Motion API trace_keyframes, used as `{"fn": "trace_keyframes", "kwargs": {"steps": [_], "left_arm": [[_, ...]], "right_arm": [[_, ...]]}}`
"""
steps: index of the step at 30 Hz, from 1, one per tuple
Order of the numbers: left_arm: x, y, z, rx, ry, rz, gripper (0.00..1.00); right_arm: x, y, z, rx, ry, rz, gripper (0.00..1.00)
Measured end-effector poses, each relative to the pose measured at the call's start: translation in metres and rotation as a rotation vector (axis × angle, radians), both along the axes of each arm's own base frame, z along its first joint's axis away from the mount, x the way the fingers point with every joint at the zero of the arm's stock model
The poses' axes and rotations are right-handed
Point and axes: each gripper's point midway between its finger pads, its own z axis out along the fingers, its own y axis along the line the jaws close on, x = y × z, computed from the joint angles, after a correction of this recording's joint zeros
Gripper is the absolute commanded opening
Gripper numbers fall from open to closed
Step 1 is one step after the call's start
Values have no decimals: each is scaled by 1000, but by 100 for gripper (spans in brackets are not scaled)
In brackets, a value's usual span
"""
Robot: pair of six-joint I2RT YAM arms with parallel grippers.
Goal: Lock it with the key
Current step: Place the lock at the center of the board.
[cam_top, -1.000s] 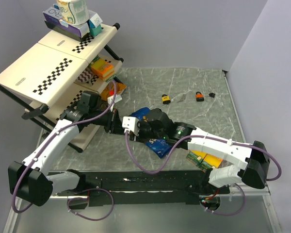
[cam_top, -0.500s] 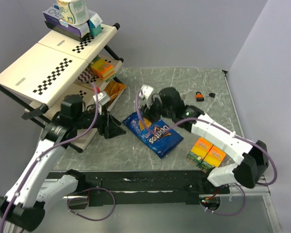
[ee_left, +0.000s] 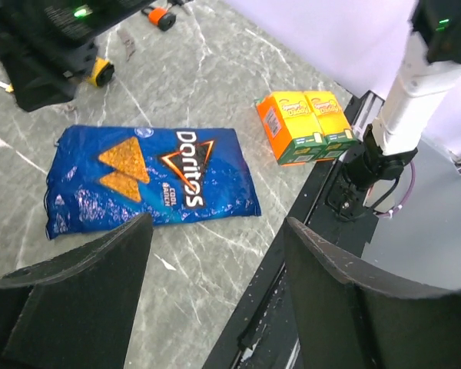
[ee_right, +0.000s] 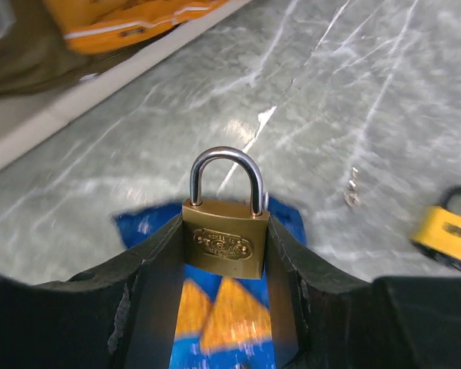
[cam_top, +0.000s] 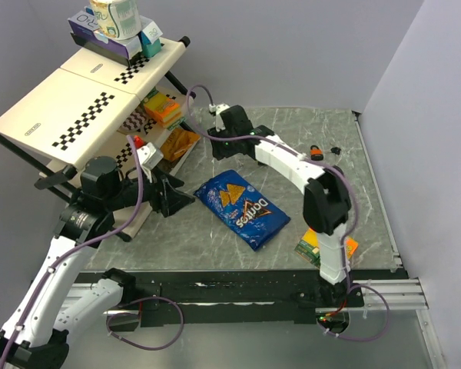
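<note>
Within the last second the two arms, previously meeting over the table centre, had separated. The left gripper (ee_left: pixel 215 227) had gone from closed to wide open with nothing between its jaws, and had drawn back toward the cream checker-patterned shelf rack (cam_top: pixel 77 100). The right gripper (ee_right: pixel 224 231) had swung to the far side of the table beside that rack and was clamped on the rectangular brass padlock with a polished steel shackle (ee_right: pixel 224 247). This carried the padlock above the grey marbled table top (cam_top: pixel 369 177). Both shackle legs appeared seated in the body, which suggests the locking step was done. No key was visible, as the lock's underside was hidden between the fingers. A small metallic item (ee_right: pixel 353 188) on the table was too small to identify. The padlock body was smooth and flat-faced with an embossed oval badge. Below lay a glossy, crinkled blue foil chip bag (ee_left: pixel 150 181), a pair of rigid orange cardboard cartons (ee_left: pixel 306 123) and a yellow-bodied padlock (ee_right: pixel 446 227).
</note>
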Motion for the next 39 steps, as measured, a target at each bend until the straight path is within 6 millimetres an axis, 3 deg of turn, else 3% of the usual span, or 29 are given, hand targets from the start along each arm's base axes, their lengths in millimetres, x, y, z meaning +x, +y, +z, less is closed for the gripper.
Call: {"fn": "trace_keyframes", "kwargs": {"steps": [7,18,29,33,39], "left_arm": [[2,2,-6,10,19,23,73],[9,0,-19,26,67,27,74],[13,-1,-28,39,94,30,74],[14,-1,-31,44,102,30,74],[18,-3,-37,56,118,28,76]], "right_arm": [[20,7,-61,-42,108,-82,14],[39,-8,-112,-51,205,-187,19],[45,-6,-127,-56,220,-208,28],[45,-7,-128,-51,224,-226,41],[47,-8,-128,-48,224,-257,47]]}}
